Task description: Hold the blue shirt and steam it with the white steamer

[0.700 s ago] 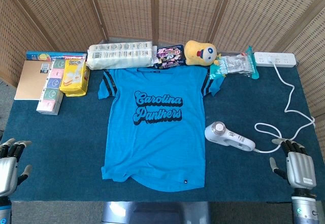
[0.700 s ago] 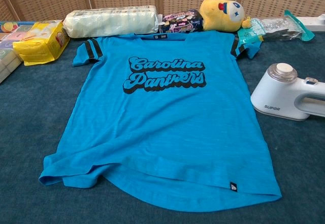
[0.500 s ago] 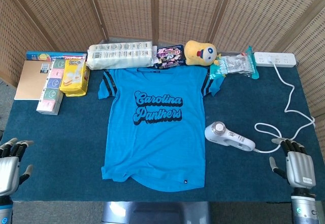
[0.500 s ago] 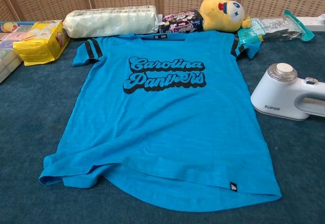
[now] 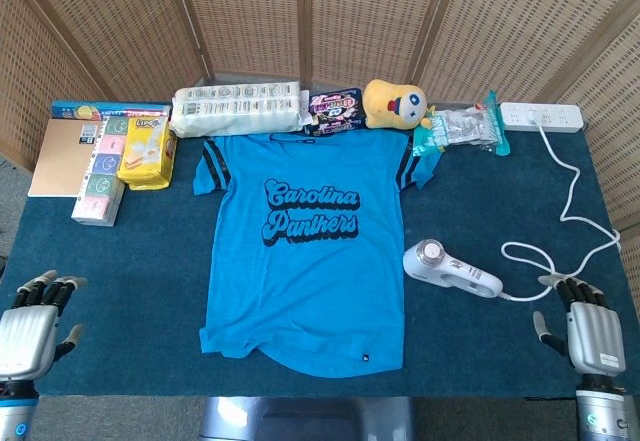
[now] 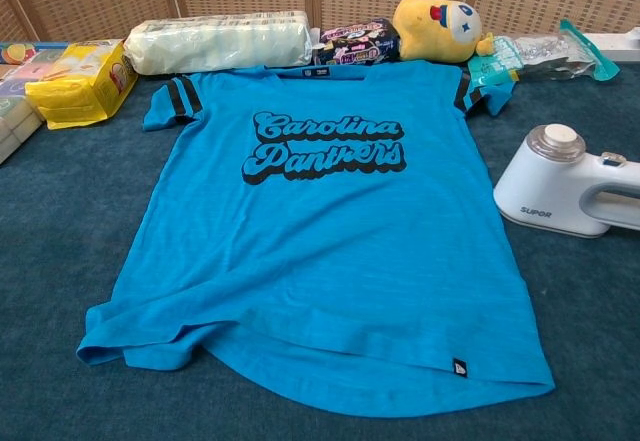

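Tabletop, hands visible only from head

Blue shirt (image 5: 305, 256) lies flat; white steamer (image 5: 450, 269) just beside it.

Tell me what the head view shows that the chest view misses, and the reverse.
Only the head view shows the left hand and right hand, both open at the near table edge, plus the steamer's cord running to the power strip.

Only the chest view makes the steamer's brand lettering readable and shows the wrinkled fold along the shirt's lower left hem.

Both show the blue shirt lying flat, the white steamer beside it to the right, and the yellow plush toy behind.
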Action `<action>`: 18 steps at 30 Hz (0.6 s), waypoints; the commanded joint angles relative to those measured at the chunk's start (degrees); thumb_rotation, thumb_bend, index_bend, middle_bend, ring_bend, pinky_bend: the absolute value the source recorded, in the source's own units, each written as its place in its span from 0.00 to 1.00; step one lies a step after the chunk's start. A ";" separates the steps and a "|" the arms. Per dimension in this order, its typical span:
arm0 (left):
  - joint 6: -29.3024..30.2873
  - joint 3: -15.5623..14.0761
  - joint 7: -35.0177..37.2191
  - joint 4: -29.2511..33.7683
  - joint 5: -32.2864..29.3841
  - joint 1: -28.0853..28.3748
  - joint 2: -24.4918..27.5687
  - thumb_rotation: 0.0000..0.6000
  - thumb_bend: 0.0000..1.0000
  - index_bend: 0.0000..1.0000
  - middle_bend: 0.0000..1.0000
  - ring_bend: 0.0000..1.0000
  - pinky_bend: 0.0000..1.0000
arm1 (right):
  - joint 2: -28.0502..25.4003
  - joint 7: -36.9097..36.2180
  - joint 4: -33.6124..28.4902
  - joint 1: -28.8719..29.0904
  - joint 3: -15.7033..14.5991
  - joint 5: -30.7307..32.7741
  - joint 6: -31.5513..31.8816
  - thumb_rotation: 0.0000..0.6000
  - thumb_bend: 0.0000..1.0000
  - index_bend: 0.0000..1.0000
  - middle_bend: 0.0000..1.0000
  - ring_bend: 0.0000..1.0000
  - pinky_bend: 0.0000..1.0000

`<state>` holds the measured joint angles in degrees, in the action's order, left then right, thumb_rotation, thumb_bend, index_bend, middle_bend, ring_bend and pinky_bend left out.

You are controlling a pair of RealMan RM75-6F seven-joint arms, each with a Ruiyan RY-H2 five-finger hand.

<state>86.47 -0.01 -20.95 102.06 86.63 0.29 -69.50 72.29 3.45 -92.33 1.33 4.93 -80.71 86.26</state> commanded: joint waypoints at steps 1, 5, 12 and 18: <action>-2.14 -0.58 -0.98 0.33 0.85 1.44 -1.03 1.00 0.25 0.27 0.30 0.15 0.17 | 0.02 0.18 -0.20 0.04 -0.11 -0.55 0.21 1.00 0.42 0.28 0.28 0.25 0.21; -4.71 -1.22 -3.15 0.92 2.59 3.22 -2.17 1.00 0.22 0.26 0.29 0.13 0.17 | -0.05 0.08 -0.30 -0.18 -0.18 -0.60 0.46 1.00 0.42 0.28 0.28 0.25 0.21; -9.62 -2.05 -8.09 2.68 4.70 6.41 -4.91 1.00 0.18 0.26 0.25 0.08 0.15 | -0.79 -0.55 -0.90 -1.18 -0.66 -1.26 1.77 1.00 0.42 0.27 0.28 0.25 0.21; -13.40 -3.38 -11.67 4.04 4.80 8.00 -6.81 1.00 0.17 0.24 0.23 0.07 0.15 | -1.64 -1.11 -1.45 -2.23 -1.08 -1.91 3.19 1.00 0.42 0.27 0.28 0.25 0.21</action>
<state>73.93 -2.90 -31.91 105.94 91.25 7.80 -75.66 70.74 2.46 -93.70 -0.74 3.96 -82.49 89.27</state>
